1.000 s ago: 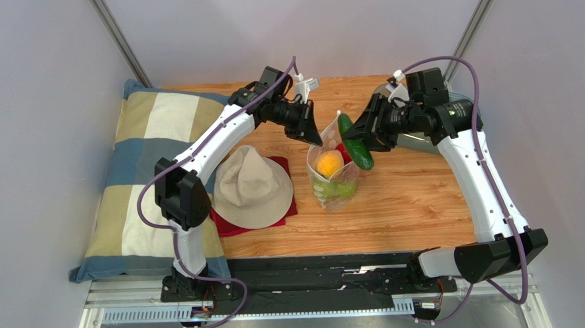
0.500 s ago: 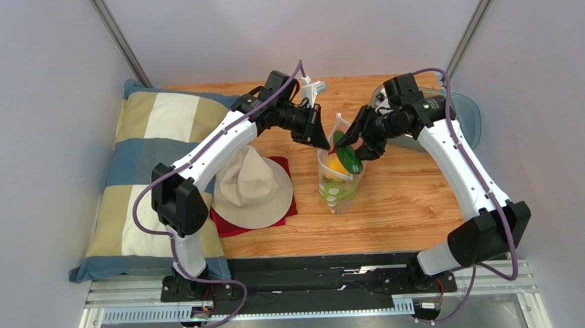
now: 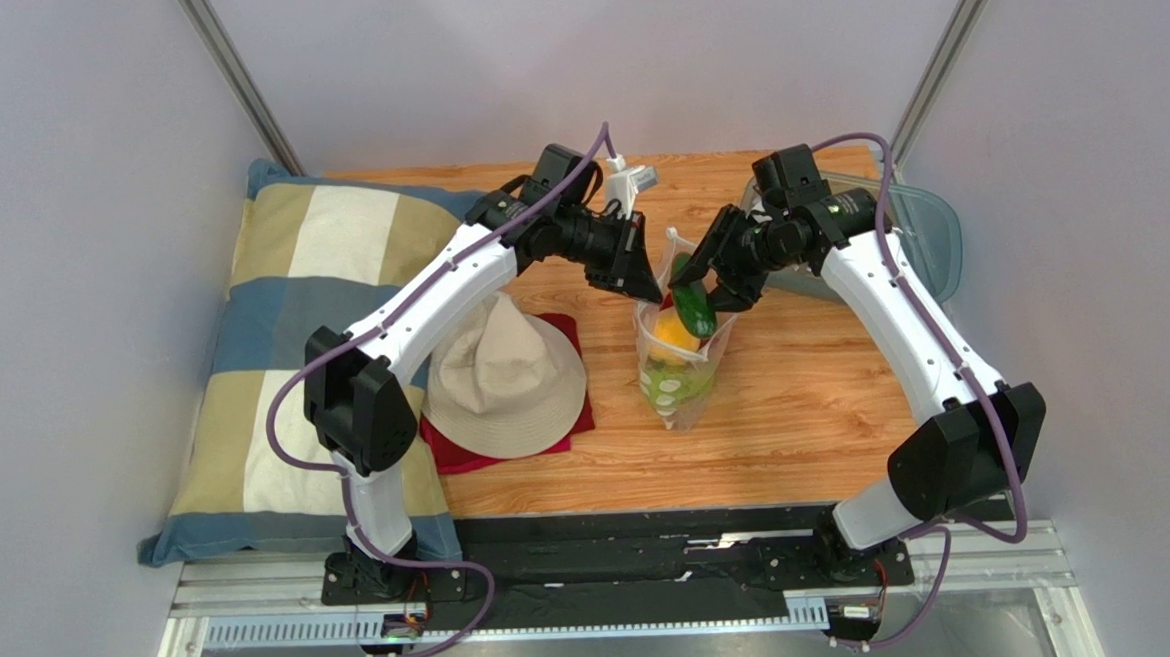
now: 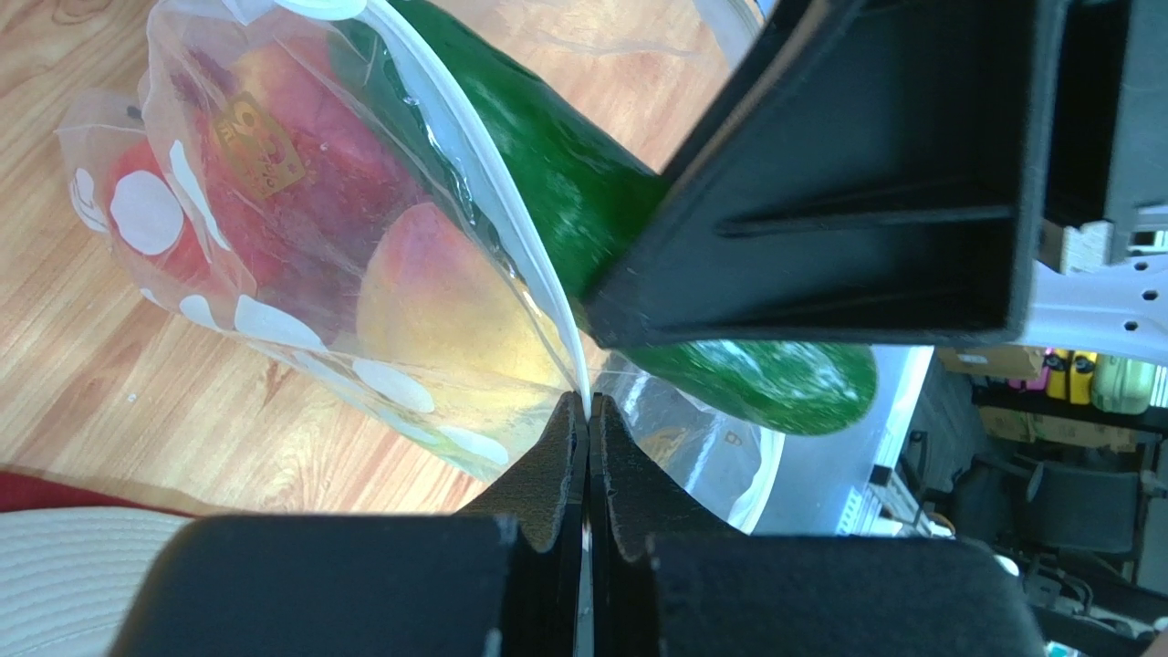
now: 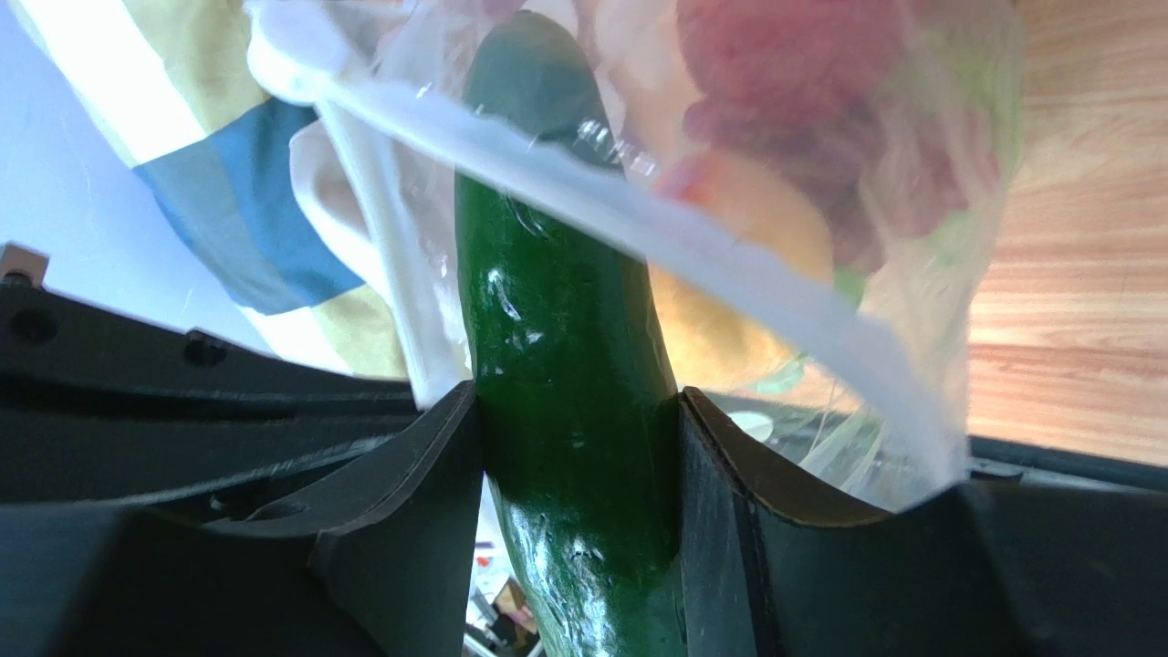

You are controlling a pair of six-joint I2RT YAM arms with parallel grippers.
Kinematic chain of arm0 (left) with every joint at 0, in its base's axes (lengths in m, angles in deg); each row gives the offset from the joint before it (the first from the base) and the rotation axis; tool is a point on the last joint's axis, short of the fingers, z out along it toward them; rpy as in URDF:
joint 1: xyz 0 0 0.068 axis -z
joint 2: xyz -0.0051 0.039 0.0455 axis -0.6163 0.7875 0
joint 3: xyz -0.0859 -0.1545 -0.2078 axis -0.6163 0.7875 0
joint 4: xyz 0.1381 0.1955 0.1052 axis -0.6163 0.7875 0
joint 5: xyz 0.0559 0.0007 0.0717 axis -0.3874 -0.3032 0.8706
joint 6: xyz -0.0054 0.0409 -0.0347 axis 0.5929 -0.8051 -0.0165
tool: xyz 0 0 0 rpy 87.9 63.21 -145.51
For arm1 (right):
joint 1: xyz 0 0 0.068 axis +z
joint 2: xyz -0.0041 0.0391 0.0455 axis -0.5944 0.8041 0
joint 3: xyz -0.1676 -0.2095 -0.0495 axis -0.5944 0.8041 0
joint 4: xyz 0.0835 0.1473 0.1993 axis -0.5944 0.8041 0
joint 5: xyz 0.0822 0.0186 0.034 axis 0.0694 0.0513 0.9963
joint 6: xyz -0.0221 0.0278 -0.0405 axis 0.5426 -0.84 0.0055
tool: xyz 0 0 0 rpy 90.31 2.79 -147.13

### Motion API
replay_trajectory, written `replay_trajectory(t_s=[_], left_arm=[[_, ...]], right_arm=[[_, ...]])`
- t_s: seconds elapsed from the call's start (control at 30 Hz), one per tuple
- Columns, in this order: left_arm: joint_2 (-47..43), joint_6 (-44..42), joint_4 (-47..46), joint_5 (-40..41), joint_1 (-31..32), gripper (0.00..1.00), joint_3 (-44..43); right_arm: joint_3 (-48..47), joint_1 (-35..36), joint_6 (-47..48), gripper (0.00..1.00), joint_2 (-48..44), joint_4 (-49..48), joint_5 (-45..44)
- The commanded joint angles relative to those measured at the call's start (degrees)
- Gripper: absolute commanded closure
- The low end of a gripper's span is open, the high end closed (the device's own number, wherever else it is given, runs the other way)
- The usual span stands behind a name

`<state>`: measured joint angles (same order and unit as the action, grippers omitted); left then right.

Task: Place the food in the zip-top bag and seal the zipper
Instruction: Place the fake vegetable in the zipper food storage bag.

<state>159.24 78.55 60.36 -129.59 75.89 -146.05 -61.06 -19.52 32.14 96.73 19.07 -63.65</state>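
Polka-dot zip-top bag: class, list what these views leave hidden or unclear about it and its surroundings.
- Top view: fruits low in the clear polka-dot plastic bag are too small and plastic-smeared to count.
- Right wrist view: the long dark green piece, held by the right end effector, is cut off by the bottom edge.
- Left wrist view: that end effector's black finger covers its middle.
- Top view: the grey translucent tray sits partly behind the right arm.
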Motion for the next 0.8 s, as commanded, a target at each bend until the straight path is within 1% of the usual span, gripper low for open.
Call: replay_trajectory(t_s=[0.0,0.03,0.13,0.17,0.2,0.3,0.33,0.43,0.47,0.53,0.57,0.63,0.67,0.7,0.77], left_arm=[[-3.0,-1.8,-0.6,-1.7,0.2,1.0,-1.8],[-2.9,-1.9,-0.3,-1.6,0.3,1.0,-1.8],[-2.8,-2.9,0.5,-1.7,0.3,1.0,-2.3],[-2.8,-3.3,0.6,-1.8,0.2,1.0,-2.4],[-2.8,-3.4,0.7,-1.8,0.1,1.0,-2.4],[-2.3,-3.5,1.0,-2.1,-0.1,1.0,-2.7],[-2.1,-3.6,1.2,-2.1,-0.1,1.0,-3.2],[-1.7,-3.8,1.8,-2.3,-0.6,1.0,-4.1],[-1.5,-3.8,1.8,-2.3,-0.7,1.0,-4.1],[-1.3,-4.0,2.1,-2.3,-0.8,1.0,-4.5],[-1.2,-4.2,2.3,-2.3,-0.8,1.0,-4.7],[-0.9,-4.4,2.4,-2.4,-0.9,1.0,-5.1],[-0.7,-4.4,2.6,-2.6,-0.9,1.0,-5.3],[-0.4,-4.5,2.6,-2.9,-0.9,1.0,-5.5],[0.2,-4.7,3.1,-3.0,-0.9,1.0,-6.3]], right_arm=[[0.9,0.5,0.5,0.71,-1.2,-6.9,-2.6],[1.2,0.5,0.6,0.67,-1.2,-7.2,-2.9],[1.4,0.5,1.3,0.32,-1.0,-8.2,-2.2],[1.3,0.5,1.7,0.21,-1.0,-8.8,-0.1],[1.2,0.6,3.4,0.19,-1.2,-10.0,1.3],[-0.3,0.5,7.5,0.15,-1.3,-9.3,4.3],[-1.0,0.6,11.6,0.14,-1.4,-8.4,4.6],[-3.7,0.4,18.6,0.13,-1.9,-4.4,7.3],[-4.8,-0.5,24.9,0.14,-1.5,-3.0,11.2],[-8.9,-1.7,30.0,0.17,-1.2,1.4,14.7],[-10.5,-3.4,34.4,0.22,-0.7,2.9,18.8],[-15.5,-5.3,37.9,0.25,-0.1,7.3,22.2],[-16.7,-6.7,39.9,0.27,0.3,8.5,21.1],[-18.7,-7.5,41.4,0.27,0.5,10.8,19.4],[-19.2,-8.9,45.3,0.27,0.8,12.8,14.5]])
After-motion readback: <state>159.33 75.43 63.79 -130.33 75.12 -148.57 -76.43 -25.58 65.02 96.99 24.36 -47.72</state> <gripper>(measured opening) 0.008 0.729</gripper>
